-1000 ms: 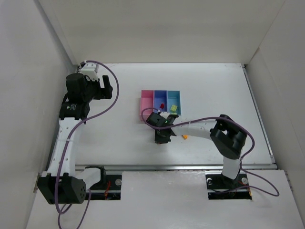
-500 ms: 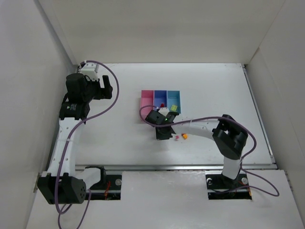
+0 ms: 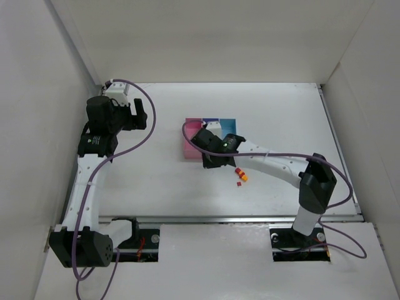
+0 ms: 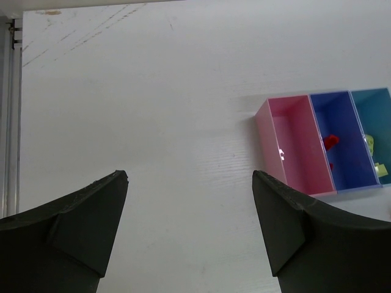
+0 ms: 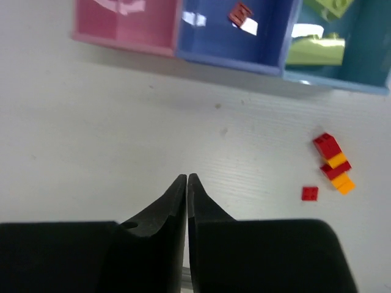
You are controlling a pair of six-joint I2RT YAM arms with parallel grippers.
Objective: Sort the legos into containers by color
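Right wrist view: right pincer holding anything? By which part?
Nothing held. Right pincer is shut, tips touching with no brick between; the small red-and-orange plastic brick stack lies loose on the white table.

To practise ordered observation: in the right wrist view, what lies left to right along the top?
Pink rectangular plastic bin → medium blue plastic bin holding a small red brick → light blue plastic bin holding a yellow-green brick.

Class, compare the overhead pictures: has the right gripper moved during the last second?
Yes. The right gripper has moved away from its base, toward the bins, and is now at their near edge.
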